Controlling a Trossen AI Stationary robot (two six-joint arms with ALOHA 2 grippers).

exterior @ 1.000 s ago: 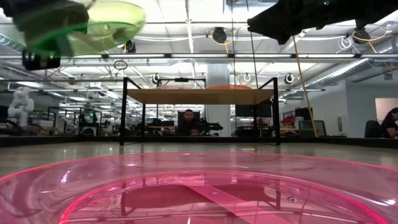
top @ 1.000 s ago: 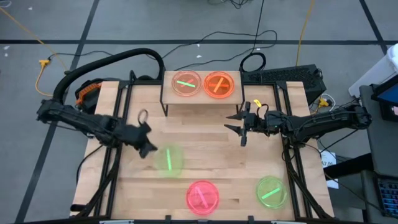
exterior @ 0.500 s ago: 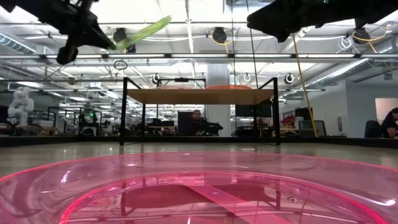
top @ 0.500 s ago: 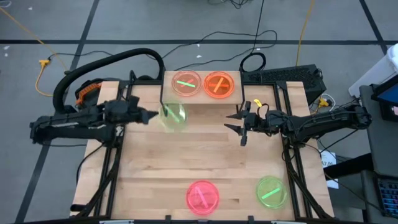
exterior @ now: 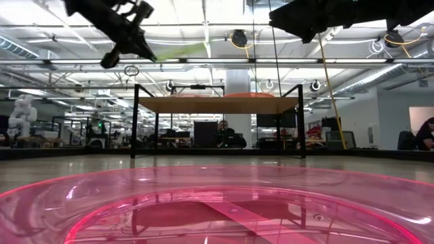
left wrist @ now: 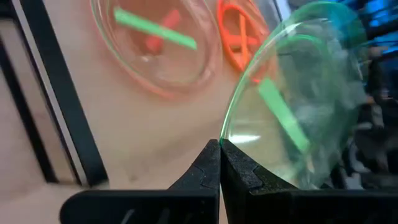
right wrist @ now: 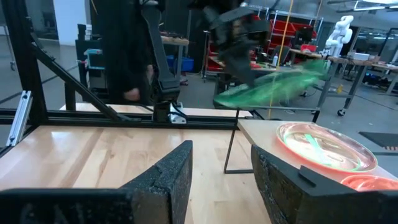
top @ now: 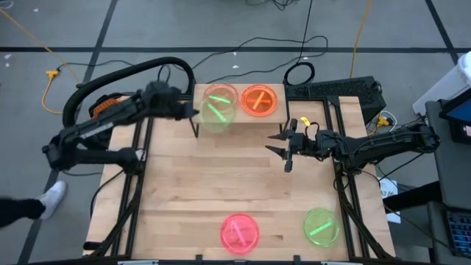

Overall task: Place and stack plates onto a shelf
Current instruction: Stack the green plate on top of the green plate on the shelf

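The left gripper (top: 193,112) is clenched on the rim of a green plate (top: 215,114), holding it in the air over the left end of the shelf (top: 237,120), just above and partly overlapping the pink plate with a green streak (top: 220,98) that lies there. In the left wrist view the two dark fingers (left wrist: 219,171) meet tightly on the green plate's edge (left wrist: 292,106), and the plate stands tilted (its streak runs slantwise across it). In the low view the same gripper (exterior: 139,47) hangs high above the shelf (exterior: 218,104) with the plate (exterior: 180,51) reaching out from it at a slant, clear of the board.

On the shelf, beside the pink plate, lies an orange plate (top: 259,100) with a crossed orange streak; the two sit side by side along the board's far edge.

The right gripper (top: 283,145) hovers over the table (top: 243,184) just in front of the shelf's right end, its fingers spread apart and grasping nothing; the right wrist view shows the gap between its two dark fingers (right wrist: 163,177).

Near the table's front edge a pink plate (top: 240,230) rests around the middle, and another green plate (top: 321,226) lies toward the front right corner, the two well apart from the shelf.
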